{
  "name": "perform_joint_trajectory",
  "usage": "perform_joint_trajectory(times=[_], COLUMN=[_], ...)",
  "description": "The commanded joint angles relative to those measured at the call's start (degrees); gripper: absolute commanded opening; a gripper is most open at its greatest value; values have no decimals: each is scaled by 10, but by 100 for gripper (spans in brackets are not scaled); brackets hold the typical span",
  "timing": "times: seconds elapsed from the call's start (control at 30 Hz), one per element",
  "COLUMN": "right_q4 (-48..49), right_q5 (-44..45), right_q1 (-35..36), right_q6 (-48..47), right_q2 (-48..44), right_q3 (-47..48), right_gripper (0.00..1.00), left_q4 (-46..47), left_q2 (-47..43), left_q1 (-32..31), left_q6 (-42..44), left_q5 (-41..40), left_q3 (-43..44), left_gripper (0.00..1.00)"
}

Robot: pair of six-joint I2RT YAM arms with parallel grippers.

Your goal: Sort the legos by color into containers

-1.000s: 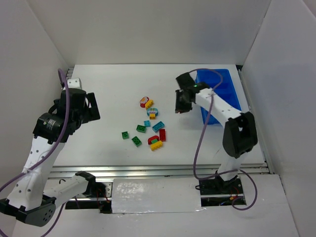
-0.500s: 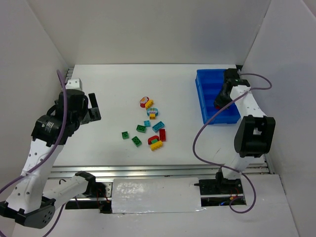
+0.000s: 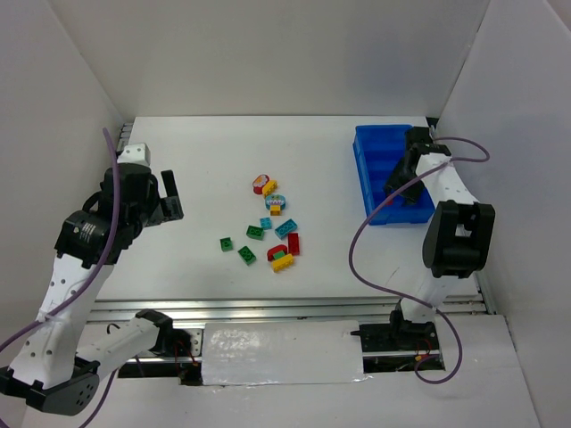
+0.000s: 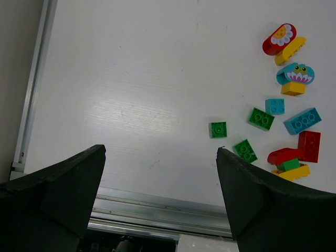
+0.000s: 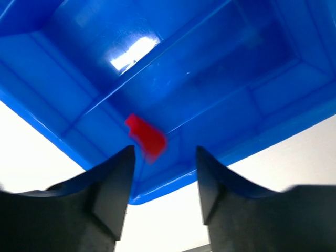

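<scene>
- My left gripper (image 4: 160, 157) hangs over the bare left part of the table (image 4: 131, 79), fingers spread as wide as they go and holding nothing. It has hardly shifted over the last second.
- To the right of my left fingers, well apart from them, lie the loose legos (image 3: 272, 227). They are a scatter of green, teal, yellow and red bricks, none of them touched. The scatter looks the same as it did a second ago.
- Farther right, my right gripper (image 5: 164, 157) now hovers over the blue bin (image 3: 375, 152). A second ago it was over the table, left of the bin and clamped shut. Half a second ago it had swung over the bin.
- My right fingers have just parted to a narrow gap and grip nothing.
- Just beyond my right fingertips, a red brick (image 5: 147, 137) shows as a blur, free of both fingers. It lies over an end compartment of the bin, close to a corner where two outer walls meet. I judge that it is dropping or has just landed.
- For the task, this means one red brick is delivered. That compartment now serves for red, and the other red pieces in the scatter belong there too.
- I cannot tell whether the other compartments hold anything.
</scene>
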Motion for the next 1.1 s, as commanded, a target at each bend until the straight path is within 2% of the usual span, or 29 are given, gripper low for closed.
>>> perform_joint_trajectory(times=[0.0, 0.07, 0.1, 0.3, 0.37, 0.43, 0.47, 0.5, 0.57, 0.7, 0.83, 1.07], right_q4=[-3, -9, -9, -21, -14, -11, -9, -10, -13, 20, 24, 22], right_q5=[5, 4, 2, -5, -32, -32, -26, -24, -21, 20, 34, 27], right_q1=[-4, -4, -4, 12, 54, 135, 210, 246, 334, 445, 488, 500], right_q6=[-5, -4, -4, -13, -17, -29, -32, -29, 4, 69, 98, 83], right_q2=[1, -3, -5, -40, -68, -83, -87, -86, -73, -53, 9, 84], right_q3=[20, 30, 30, 35, 28, 25, 24, 25, 24, 2, 19, 44], right_gripper=[60, 73, 76, 77, 75, 74, 74, 74, 74, 74, 72, 71], left_q4=[19, 19, 19, 19, 20, 25, 27, 31, 32, 38, 37, 31], left_q2=[-5, -4, -4, -2, 0, 0, 1, 2, 9, 14, 16, 9], left_q1=[0, 0, 0, 0, 0, 0, 0, 0, 0, 0, 0, 0], left_q6=[8, 8, 8, 6, 4, 0, -2, -5, -13, -14, -10, -1], left_q5=[3, 3, 3, 1, 1, 1, -1, -1, 2, 15, 19, 13], left_q3=[6, 5, 6, 10, 10, 9, 8, 9, 16, 17, 11, 13], left_gripper=[99, 99, 100, 100, 99, 99, 99, 100, 100, 99, 99, 100])
